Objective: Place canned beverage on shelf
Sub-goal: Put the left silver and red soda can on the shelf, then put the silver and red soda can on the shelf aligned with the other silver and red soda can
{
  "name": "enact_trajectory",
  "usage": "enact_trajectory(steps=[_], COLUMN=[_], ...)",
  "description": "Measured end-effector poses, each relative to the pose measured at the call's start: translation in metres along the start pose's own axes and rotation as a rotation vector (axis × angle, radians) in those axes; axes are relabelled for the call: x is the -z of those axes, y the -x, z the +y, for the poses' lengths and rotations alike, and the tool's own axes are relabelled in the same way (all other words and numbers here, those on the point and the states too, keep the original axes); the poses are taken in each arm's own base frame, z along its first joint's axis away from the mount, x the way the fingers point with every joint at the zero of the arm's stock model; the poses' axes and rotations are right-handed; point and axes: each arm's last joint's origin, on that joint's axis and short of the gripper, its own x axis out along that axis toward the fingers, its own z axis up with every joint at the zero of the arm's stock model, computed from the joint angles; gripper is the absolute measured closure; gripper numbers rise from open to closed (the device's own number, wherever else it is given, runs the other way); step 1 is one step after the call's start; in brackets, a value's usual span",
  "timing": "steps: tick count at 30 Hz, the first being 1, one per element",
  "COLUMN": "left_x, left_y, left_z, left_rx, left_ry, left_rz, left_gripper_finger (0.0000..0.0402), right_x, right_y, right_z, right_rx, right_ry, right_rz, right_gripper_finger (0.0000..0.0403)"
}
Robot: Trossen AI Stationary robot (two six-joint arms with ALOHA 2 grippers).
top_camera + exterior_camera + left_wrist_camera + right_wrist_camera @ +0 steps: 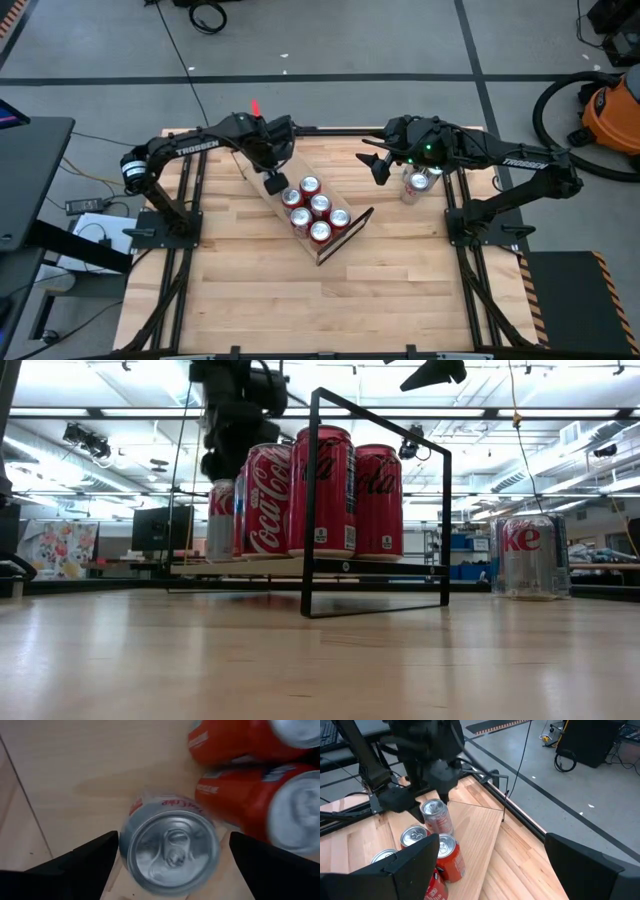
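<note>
Closest to the low camera is the thin black wire frame (375, 510) at one short end of the long light-wood shelf (345, 232), and behind it the red cola cans (325, 490) crowd together on the plank. Further back along the same plank stands a silver diet cola can (170, 847), upright, just beside the red ones. The left gripper (272, 183) hangs directly over it, dark fingers (85, 862) spread wide on either side of the lid and not touching it, so the can looks set down and let go. My worry is the way out: if that arm pulls away sideways or tilts as it rises, a finger could clip the rim and knock the silver can into its red neighbours. The right gripper (380, 168) waits with jaws apart above the bare wooden table (250, 300), near two more silver cans (417, 186) that have yet to go up.
</note>
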Motion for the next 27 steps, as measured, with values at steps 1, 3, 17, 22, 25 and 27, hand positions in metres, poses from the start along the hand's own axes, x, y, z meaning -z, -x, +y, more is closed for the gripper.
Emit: enact_trajectory(steps=[1, 3, 17, 22, 25, 27], left_x=[-0.001, -0.003, -0.015, -0.025, -0.029, -0.031], left_y=[0.005, 0.013, 0.034, 0.040, 0.040, 0.040], left_z=[-0.001, -0.002, 0.042, 0.032, 0.022, 0.017], left_rx=[0.000, 0.011, 0.028, 0.137, 0.148, 0.153], left_ry=[-0.010, -0.020, 0.207, 0.208, 0.160, 0.145], left_rz=[-0.005, -0.018, -0.150, -0.242, -0.271, -0.286], left_gripper_finger=[0.0009, 0.0010, 0.0010, 0.0010, 0.0010, 0.0010], right_x=[0.000, 0.000, 0.000, 0.006, 0.021, 0.031], right_y=[0.000, 0.000, 0.000, 0.000, 0.000, 0.002], right_z=[0.000, 0.000, 0.000, -0.003, -0.012, -0.019], right_rx=[0.000, 0.000, -0.006, 0.016, 0.021, 0.035], right_ry=[0.000, 0.000, -0.007, -0.030, -0.029, -0.039], right_rz=[0.000, 0.000, 0.002, 0.067, 0.244, 0.365], right_gripper_finger=[0.0031, 0.0031, 0.0031, 0.0031, 0.0031, 0.0031])
